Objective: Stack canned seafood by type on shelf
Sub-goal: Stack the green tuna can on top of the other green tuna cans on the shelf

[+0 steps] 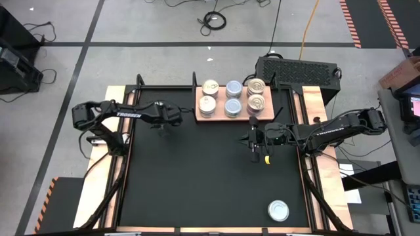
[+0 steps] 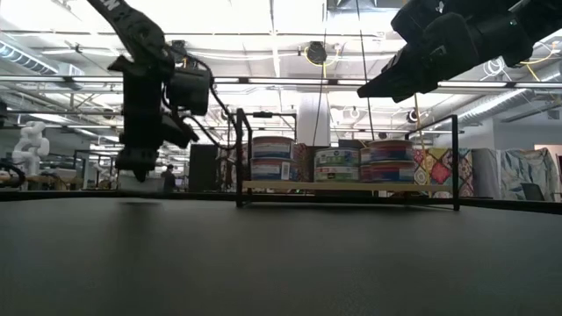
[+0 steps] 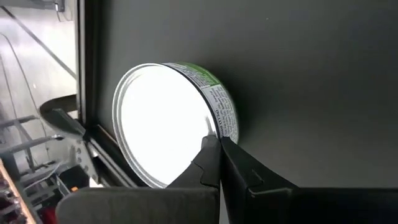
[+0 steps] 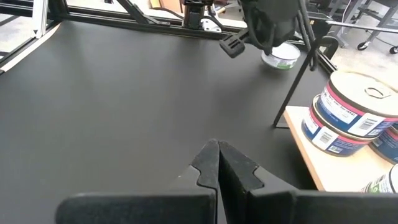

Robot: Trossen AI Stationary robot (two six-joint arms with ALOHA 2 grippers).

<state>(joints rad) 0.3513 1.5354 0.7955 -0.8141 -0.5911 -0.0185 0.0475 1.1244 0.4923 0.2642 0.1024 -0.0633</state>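
A tin with a white top and green label (image 3: 168, 124) lies flat on the black mat near its far left edge; it also shows in the right wrist view (image 4: 281, 57). My left gripper (image 3: 216, 140) (image 1: 161, 126) is shut and hangs right over it, hiding it in the high view. My right gripper (image 4: 217, 149) (image 1: 254, 152) is shut, above bare mat just near of the shelf (image 1: 199, 117). The light-wood shelf holds cream (image 1: 210, 87), pale blue (image 1: 233, 89) and gold-topped tins (image 1: 256, 86), stacked in twos. One pale tin (image 1: 278, 210) sits near the mat's near right corner. My left gripper's shut fingertips (image 3: 211, 146) show against the rim (image 3: 214, 118) of the white-topped tin, coming from above. The tin lies flat on the mat. I cannot tell whether the fingertips touch it or hang just over it.
Thin black posts (image 4: 292, 93) stand at the shelf's edges. A black vented box (image 1: 298, 68) sits beyond the table's far right corner. The mat's raised black frame (image 3: 87, 93) runs close beside the white-topped tin. Bare mat (image 1: 197, 177) stretches between the arms and the near edge.
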